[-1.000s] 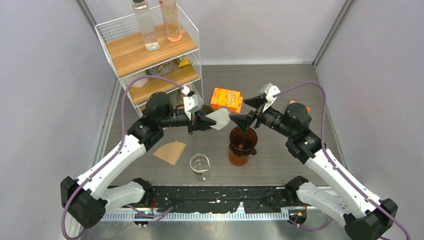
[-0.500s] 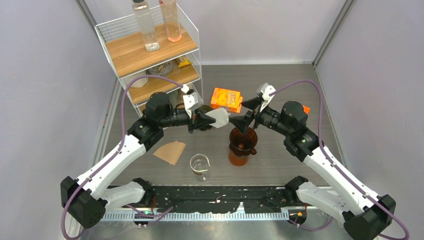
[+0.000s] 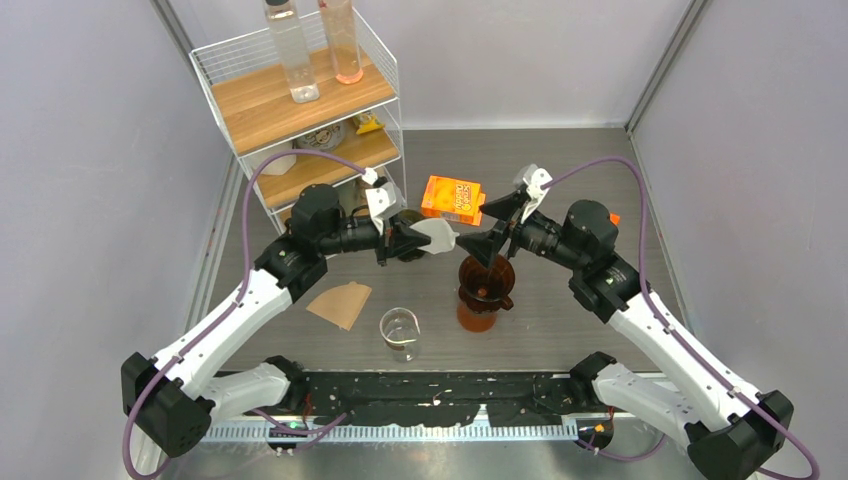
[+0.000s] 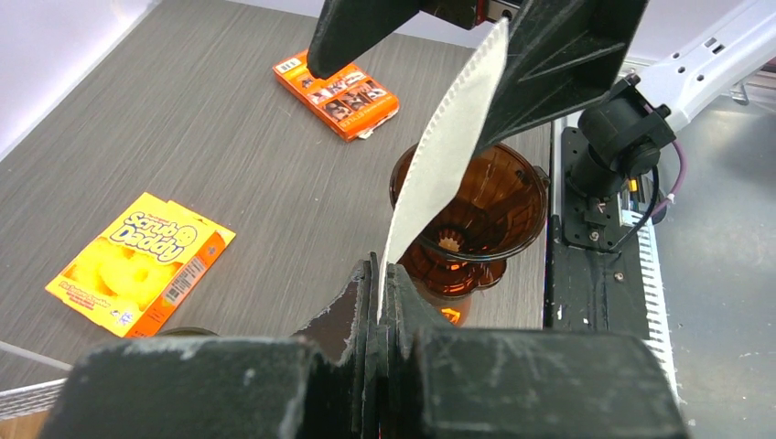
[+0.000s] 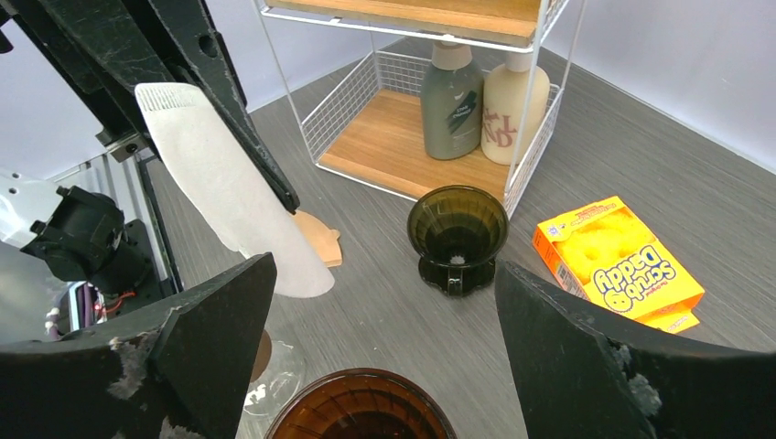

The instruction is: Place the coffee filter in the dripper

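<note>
My left gripper (image 3: 408,238) is shut on a white paper coffee filter (image 3: 437,234), holding it in the air just left of and above the amber dripper (image 3: 484,288). In the left wrist view the filter (image 4: 448,151) stands edge-on from my shut jaws, over the amber dripper (image 4: 471,215). My right gripper (image 3: 497,224) is open and empty, hovering above the dripper's far rim, facing the filter. In the right wrist view the filter (image 5: 229,192) hangs at the left and the dripper's rim (image 5: 359,412) is at the bottom, between my open fingers.
A brown paper filter (image 3: 342,303) and a glass beaker (image 3: 400,331) lie left of the dripper. An orange Scrub Daddy box (image 3: 452,199) sits behind it. A wire shelf rack (image 3: 300,100) stands at the back left, with a dark green dripper (image 5: 457,233) beside it.
My left gripper has held the white filter almost still. My right gripper has hardly moved.
</note>
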`<action>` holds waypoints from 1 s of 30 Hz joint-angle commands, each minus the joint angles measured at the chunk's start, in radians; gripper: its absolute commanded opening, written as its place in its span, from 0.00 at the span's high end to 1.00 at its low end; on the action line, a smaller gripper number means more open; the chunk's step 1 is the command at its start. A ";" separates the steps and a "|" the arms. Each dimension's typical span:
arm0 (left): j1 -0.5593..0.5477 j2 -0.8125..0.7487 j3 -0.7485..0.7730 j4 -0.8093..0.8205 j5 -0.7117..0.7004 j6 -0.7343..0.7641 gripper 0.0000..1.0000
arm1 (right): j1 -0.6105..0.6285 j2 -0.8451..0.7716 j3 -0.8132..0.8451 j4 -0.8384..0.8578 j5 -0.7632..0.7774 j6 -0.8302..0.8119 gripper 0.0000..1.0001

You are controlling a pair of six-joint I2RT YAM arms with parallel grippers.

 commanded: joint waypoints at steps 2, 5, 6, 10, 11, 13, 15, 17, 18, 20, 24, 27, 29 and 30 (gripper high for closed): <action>-0.003 -0.006 0.034 0.010 0.081 0.044 1.00 | -0.001 -0.037 0.056 -0.003 0.094 -0.024 0.05; -0.003 -0.008 0.033 0.000 0.090 0.056 1.00 | -0.001 -0.038 0.066 -0.002 0.105 -0.026 0.05; -0.004 -0.006 0.035 -0.004 0.084 0.056 1.00 | -0.002 -0.037 0.071 -0.001 0.089 -0.024 0.04; -0.003 -0.003 0.040 -0.012 0.064 0.053 1.00 | -0.001 -0.038 0.078 0.011 0.038 -0.013 0.05; -0.004 -0.004 0.039 -0.013 0.061 0.053 1.00 | -0.001 -0.038 0.079 0.011 0.037 -0.011 0.05; -0.004 -0.004 0.033 -0.009 0.050 0.050 1.00 | -0.001 -0.045 0.079 0.005 0.046 -0.004 0.05; -0.003 -0.003 0.024 0.007 0.035 0.040 1.00 | -0.001 -0.058 0.070 0.007 0.044 -0.001 0.05; -0.003 0.003 0.023 0.013 0.026 0.033 1.00 | -0.001 -0.066 0.061 0.011 0.025 0.000 0.05; -0.003 0.004 0.023 0.016 0.023 0.030 1.00 | -0.001 -0.069 0.059 0.013 0.008 0.003 0.05; -0.004 0.007 0.026 0.017 0.022 0.027 1.00 | -0.001 -0.067 0.055 0.019 -0.009 0.004 0.04; -0.003 0.014 0.030 0.012 0.035 0.028 1.00 | -0.001 -0.048 0.059 0.028 -0.006 0.009 0.05; -0.002 0.011 0.029 0.006 0.058 0.035 1.00 | -0.001 -0.031 0.071 0.013 0.061 0.003 0.05; -0.004 0.010 0.028 0.001 0.073 0.043 1.00 | -0.001 -0.019 0.079 0.007 0.100 0.004 0.05; -0.003 0.011 0.030 -0.005 0.089 0.052 1.00 | 0.000 -0.013 0.087 0.002 0.125 0.003 0.05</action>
